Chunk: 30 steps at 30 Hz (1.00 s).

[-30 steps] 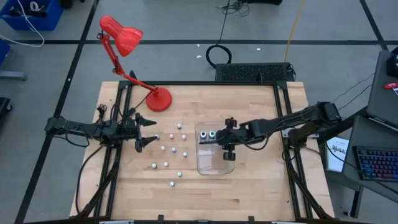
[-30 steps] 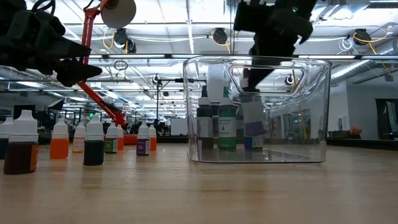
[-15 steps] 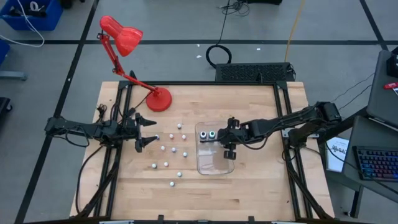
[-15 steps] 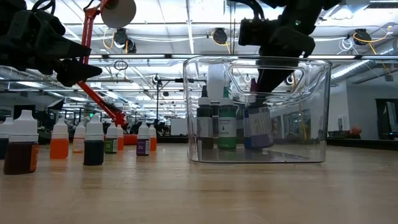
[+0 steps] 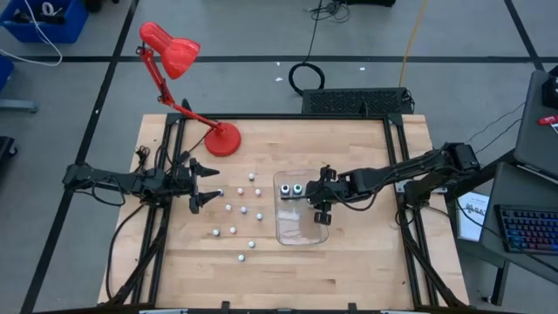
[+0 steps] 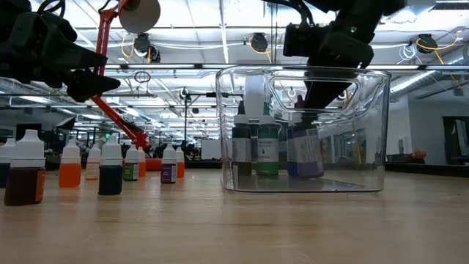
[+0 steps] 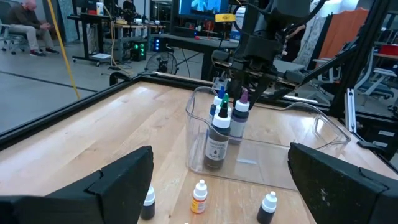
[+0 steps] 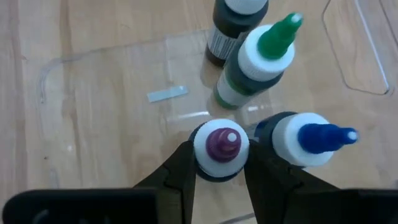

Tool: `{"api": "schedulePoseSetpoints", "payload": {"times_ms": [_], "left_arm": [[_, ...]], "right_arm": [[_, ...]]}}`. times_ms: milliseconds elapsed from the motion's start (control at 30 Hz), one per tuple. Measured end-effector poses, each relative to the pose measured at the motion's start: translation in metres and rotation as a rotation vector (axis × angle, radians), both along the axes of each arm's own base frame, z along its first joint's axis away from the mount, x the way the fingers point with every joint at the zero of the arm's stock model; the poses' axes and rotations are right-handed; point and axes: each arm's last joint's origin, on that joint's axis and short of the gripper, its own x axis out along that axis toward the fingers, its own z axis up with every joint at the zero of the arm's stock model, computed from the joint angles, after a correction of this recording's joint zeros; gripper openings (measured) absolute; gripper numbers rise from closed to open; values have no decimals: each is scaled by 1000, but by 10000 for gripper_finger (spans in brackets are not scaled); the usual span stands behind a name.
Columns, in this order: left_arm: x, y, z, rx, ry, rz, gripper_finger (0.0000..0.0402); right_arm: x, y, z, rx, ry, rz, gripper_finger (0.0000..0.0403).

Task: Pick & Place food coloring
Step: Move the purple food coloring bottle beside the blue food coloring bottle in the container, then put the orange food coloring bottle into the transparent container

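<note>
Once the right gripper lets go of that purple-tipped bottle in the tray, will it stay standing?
Probably. The purple-tipped bottle looks upright with the blue-tipped bottle close beside it. Tall and narrow, it might tip if the right gripper's fingers drag its cap while opening.

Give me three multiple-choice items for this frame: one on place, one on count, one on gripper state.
1. Where is the purple-tipped bottle?
A. inside the clear tray
B. beside the red lamp
C. off the table

2. How many tall bottles stand in the tray?
A. one
B. four
C. seven

3. What is the right gripper doing?
A. hanging open
B. shut on the purple-tipped bottle
C. holding the lamp

Key: A, it stands within the tray walls; B, the right wrist view shows four; B, fingers flank its cap.
</note>
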Motion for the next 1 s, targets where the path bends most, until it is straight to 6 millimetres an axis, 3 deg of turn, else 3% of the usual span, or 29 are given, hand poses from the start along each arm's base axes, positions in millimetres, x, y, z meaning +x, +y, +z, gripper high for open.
{"api": "schedulePoseSetpoints", "payload": {"times_ms": [167, 433, 633, 833, 900, 1000], "left_arm": [[0, 0, 0, 0, 0, 0, 365], [0, 0, 0, 0, 0, 0, 365], [0, 0, 0, 0, 1, 0, 365], [0, 0, 0, 0, -1, 1, 365], [0, 0, 0, 0, 0, 0, 365], [0, 0, 0, 0, 0, 0, 365]], "right_arm": [[1, 0, -3, 3, -27, -7, 99], [-7, -1, 6, 50, -39, -70, 256], [-21, -3, 33, 87, -132, -100, 284], [-70, -11, 70, -4, -233, -160, 273], [-91, -14, 63, -108, -310, -252, 268], [-120, -19, 29, -217, -462, -391, 265]]}}
